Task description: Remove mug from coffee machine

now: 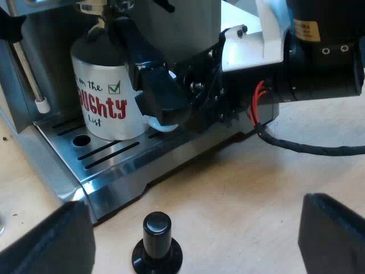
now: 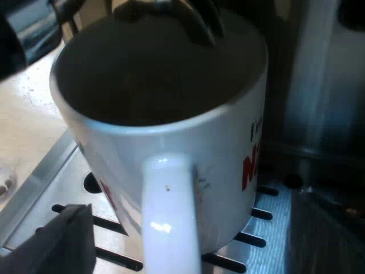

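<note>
A white mug (image 1: pixel 105 97) with red lettering stands upright on the espresso machine's slotted metal drip tray (image 1: pixel 102 154), under the spout (image 2: pixel 159 11). My right gripper (image 2: pixel 194 237) is open, with the mug's white handle (image 2: pixel 171 217) between its fingers and a gap on each side. From the left wrist view, that right gripper (image 1: pixel 171 108) reaches in at the mug's handle side. My left gripper (image 1: pixel 188 240) hangs open over the wooden table, short of the tray. A tamper with a black knob (image 1: pixel 157 242) stands between its fingers, untouched.
A steam wand (image 1: pixel 28 74) with a white tip hangs beside the mug over the tray. The machine's metal body (image 2: pixel 319 103) rises close behind the mug. Bare wooden tabletop (image 1: pixel 245 194) lies before the tray's edge.
</note>
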Available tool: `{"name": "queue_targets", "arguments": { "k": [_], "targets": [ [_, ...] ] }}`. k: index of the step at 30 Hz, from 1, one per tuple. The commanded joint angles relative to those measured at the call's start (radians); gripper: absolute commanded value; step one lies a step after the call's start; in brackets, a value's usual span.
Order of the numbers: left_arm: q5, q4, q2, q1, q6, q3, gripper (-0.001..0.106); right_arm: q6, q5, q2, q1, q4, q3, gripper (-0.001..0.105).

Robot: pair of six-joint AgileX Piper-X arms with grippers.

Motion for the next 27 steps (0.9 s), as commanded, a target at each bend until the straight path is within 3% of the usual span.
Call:
{"name": "queue_targets", "arguments": {
  "k": [1, 4, 8, 17, 27],
  "targets": [
    [0.005, -0.015, 0.002, -0.003, -0.002, -0.003, 0.079, -0.010, -0.008, 0.007, -0.002, 0.001, -0.009, 0.071],
    [0.005, -0.015, 0.002, -0.003, -0.002, -0.003, 0.079, -0.010, -0.010, 0.012, -0.002, 0.001, -0.009, 0.068],
    [0.005, -0.015, 0.002, -0.003, -0.002, -0.003, 0.079, -0.010, -0.022, 0.011, -0.002, 0.001, -0.009, 0.049],
    [0.005, -0.015, 0.002, -0.003, -0.002, -0.003, 0.079, -0.025, -0.022, 0.011, -0.002, 0.001, -0.009, 0.025],
    [0.005, -0.015, 0.002, -0.003, -0.002, -0.003, 0.079, -0.071, -0.022, 0.011, 0.000, 0.001, -0.009, 0.022]
  ]
}}
